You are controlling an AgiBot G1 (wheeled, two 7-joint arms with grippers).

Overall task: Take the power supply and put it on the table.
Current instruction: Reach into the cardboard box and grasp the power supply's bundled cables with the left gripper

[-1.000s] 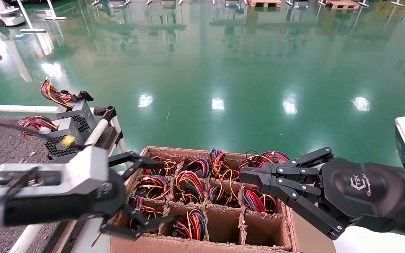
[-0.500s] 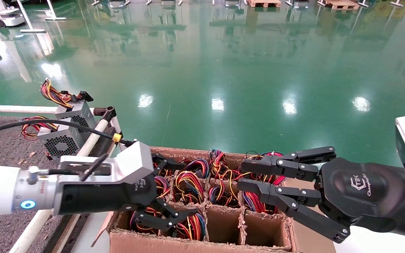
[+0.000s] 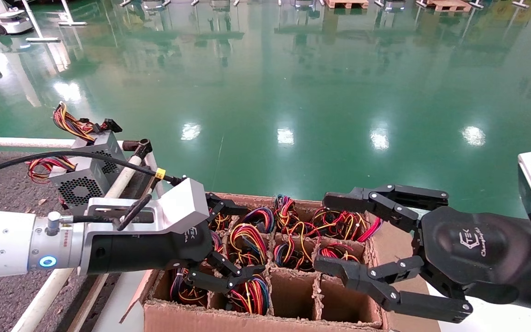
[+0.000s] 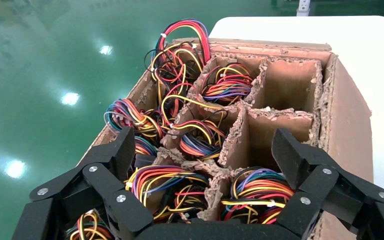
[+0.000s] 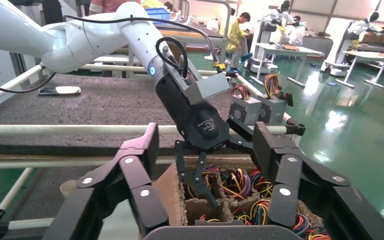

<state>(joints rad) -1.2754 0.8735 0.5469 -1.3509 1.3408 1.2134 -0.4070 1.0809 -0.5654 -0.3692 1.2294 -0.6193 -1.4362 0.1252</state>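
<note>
I am seeing my left end effector point(image 3: 226, 244) hanging with its fingers spread apart over the near-left cells of the brown carton point(image 3: 265, 318), straddling the wire bundle of a power supply point(image 4: 257, 192) sitting down in a cell. My right end effector point(image 3: 334, 235) is hovering wide apart over the carton's right side. The tabletop point(image 3: 2, 189) is lying left of the carton, carrying two grey boxes point(image 3: 88, 170) near its white rail point(image 3: 122, 177).

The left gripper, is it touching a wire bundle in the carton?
Cannot tell. In the left wrist view the left gripper stands open over the wire bundles in the carton, but neither contact nor gap shows plainly.
</note>
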